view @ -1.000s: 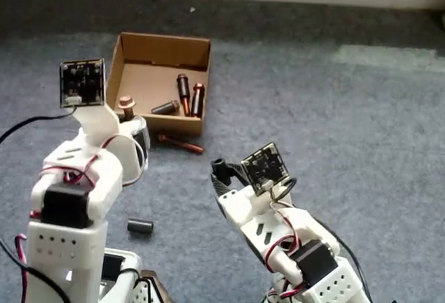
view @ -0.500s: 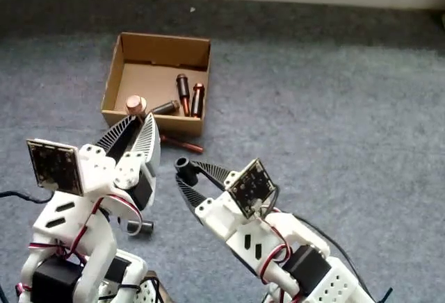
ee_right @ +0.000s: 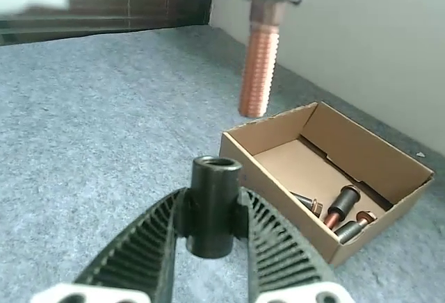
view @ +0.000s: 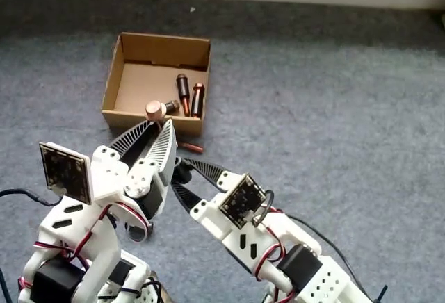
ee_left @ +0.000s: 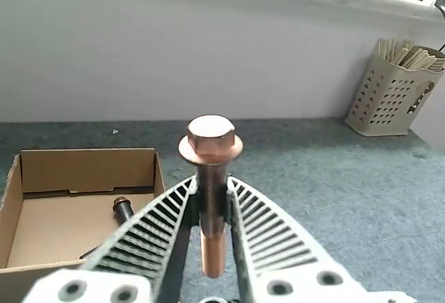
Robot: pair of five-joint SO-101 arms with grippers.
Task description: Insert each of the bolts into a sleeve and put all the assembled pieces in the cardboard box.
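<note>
My left gripper [view: 158, 125] is shut on a copper bolt [view: 154, 110], held upright with its head up just in front of the cardboard box [view: 125, 56]. In the left wrist view the bolt [ee_left: 211, 178] stands between the fingers [ee_left: 149, 230]. My right gripper [view: 179, 172] is shut on a black sleeve [view: 183, 172], close beside and just below the left gripper. In the right wrist view the sleeve [ee_right: 212, 206] stands open end up, and the bolt's threaded end [ee_right: 259, 74] hangs above and a little beyond it. The box [ee_right: 278, 133] holds three assembled pieces [view: 190, 94].
A loose copper bolt [view: 192, 148] lies on the carpet against the box's near wall. Another black sleeve [view: 133, 232] lies half hidden under the left arm. A perforated basket [ee_left: 396, 87] stands by the far wall. Grey carpet stretches open to the right.
The left arm has swung up and rightward, carrying the bolt toward the middle. The right gripper has moved left with the sleeve until the two grippers nearly meet.
</note>
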